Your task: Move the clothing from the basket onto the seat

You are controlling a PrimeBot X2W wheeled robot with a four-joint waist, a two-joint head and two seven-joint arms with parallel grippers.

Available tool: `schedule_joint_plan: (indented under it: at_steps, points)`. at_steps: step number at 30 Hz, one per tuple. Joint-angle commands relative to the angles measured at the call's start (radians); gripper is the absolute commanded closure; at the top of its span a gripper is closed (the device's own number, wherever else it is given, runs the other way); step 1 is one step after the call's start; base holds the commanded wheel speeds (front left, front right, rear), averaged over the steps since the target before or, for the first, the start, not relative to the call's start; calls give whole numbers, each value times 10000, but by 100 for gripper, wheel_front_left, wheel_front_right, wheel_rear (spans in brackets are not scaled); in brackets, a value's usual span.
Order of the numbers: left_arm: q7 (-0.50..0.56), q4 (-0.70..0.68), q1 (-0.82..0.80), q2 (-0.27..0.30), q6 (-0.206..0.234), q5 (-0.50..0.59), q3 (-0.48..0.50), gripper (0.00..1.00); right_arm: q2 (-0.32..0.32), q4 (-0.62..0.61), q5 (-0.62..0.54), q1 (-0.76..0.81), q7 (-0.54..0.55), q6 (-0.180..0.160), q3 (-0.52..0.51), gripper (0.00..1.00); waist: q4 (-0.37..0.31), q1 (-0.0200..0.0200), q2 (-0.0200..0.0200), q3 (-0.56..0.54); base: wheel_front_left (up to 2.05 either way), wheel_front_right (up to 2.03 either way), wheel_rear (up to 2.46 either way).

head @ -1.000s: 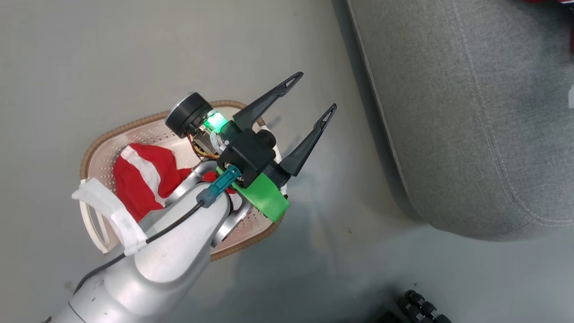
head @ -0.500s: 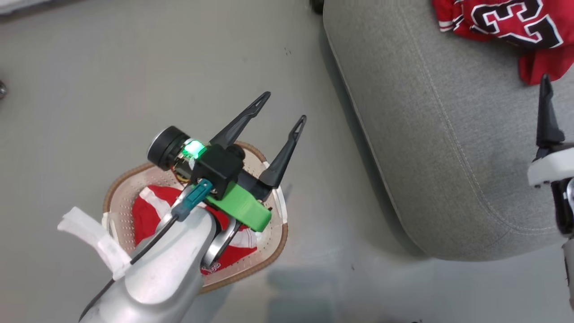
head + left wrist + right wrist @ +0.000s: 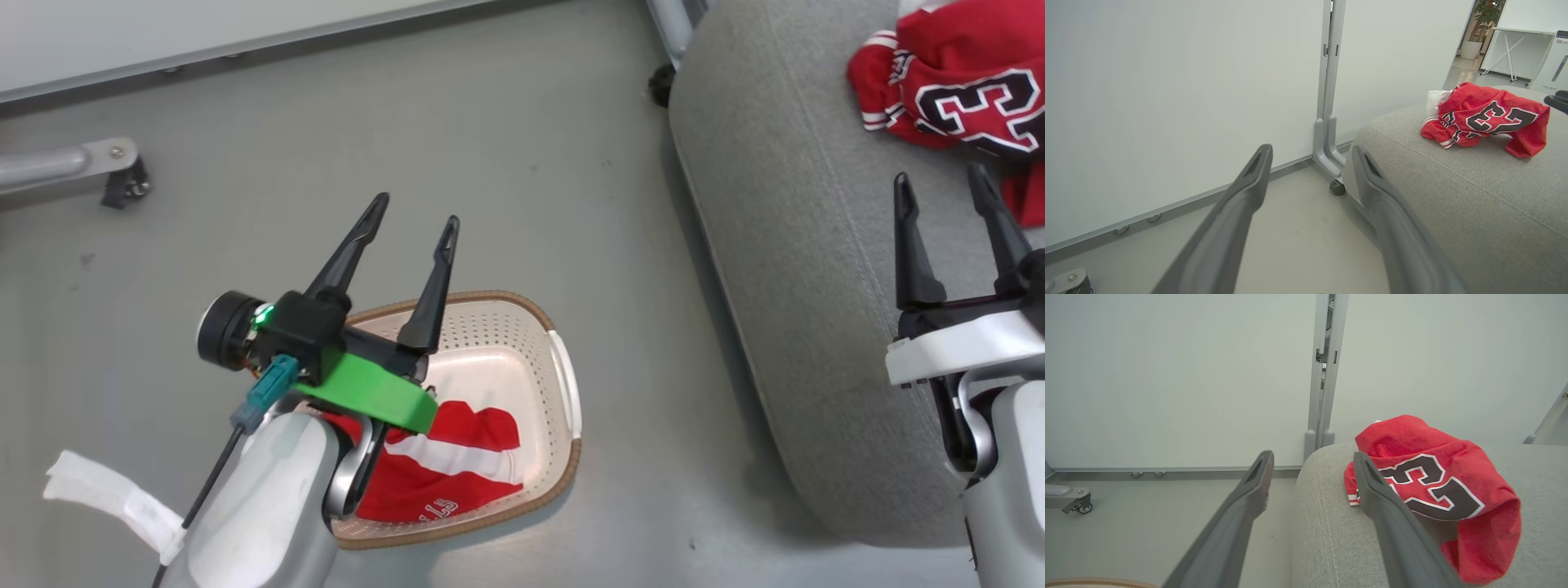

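Head view, starting at the left: the left pincer [image 3: 415,212] hangs released. Its two dark fingers are spread with nothing between them, and the tips point away from the robot over bare floor [image 3: 531,163]. Its pale forearm [image 3: 269,490] rises from the lower left corner and crosses the near-left part of the basket [image 3: 500,351]. That puts the wrist above the basket while the fingertips reach past its far rim.

Below that wrist and just to its right, inside the basket, lies the striped piece [image 3: 457,457]. It is red with a broad white band, crumpled on the bottom and partly hidden by the arm. I judge it the one garment left to move. The left pincer looks held high and level rather than aimed at it: the left wrist view looks across at the wall panel [image 3: 1167,102] and the seat [image 3: 800,286], not down into the basket. Taking the cloth would call for tipping the wrist downward.

Right of the basket, across a strip of floor, stands the seat. The right pincer [image 3: 939,175] hovers over its near edge, also released and empty, with its fingers pointing away from the robot and its arm rising from the lower right corner. Just beyond those fingertips and slightly to the right, the jersey [image 3: 963,98] rests bunched on the seat, where the task wants it. Whether the right-hand finger brushes the cloth I cannot tell.
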Motion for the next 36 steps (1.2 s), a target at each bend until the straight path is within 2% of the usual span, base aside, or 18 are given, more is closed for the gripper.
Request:
schedule_joint_plan:
  at_steps: [1, 10, 21, 36]
  points:
    - [10, -41, 265, -48, -17, 122, 211, 0, 21, -46, -96, 209, -28, -10, 31, 0, 545, 0, 74, -466, 0, 0, 0]
    - [10, -113, 1232, -419, -133, 443, 1820, 0, 560, -370, -316, 569, -26, -10, 456, 0, 1106, 0, 74, -1018, 0, 0, 0]
    - [9, -103, 2190, -906, -344, 912, 3424, 0, 1213, -745, -797, 1574, -26, -10, 815, 0, 1309, 0, 74, -1681, 0, 0, 0]
    - [9, -407, 3304, -1223, -591, 1585, 4459, 0, 1510, -1408, -795, 3085, -26, -10, 912, 0, 1437, 0, 74, -2312, 0, 0, 0]
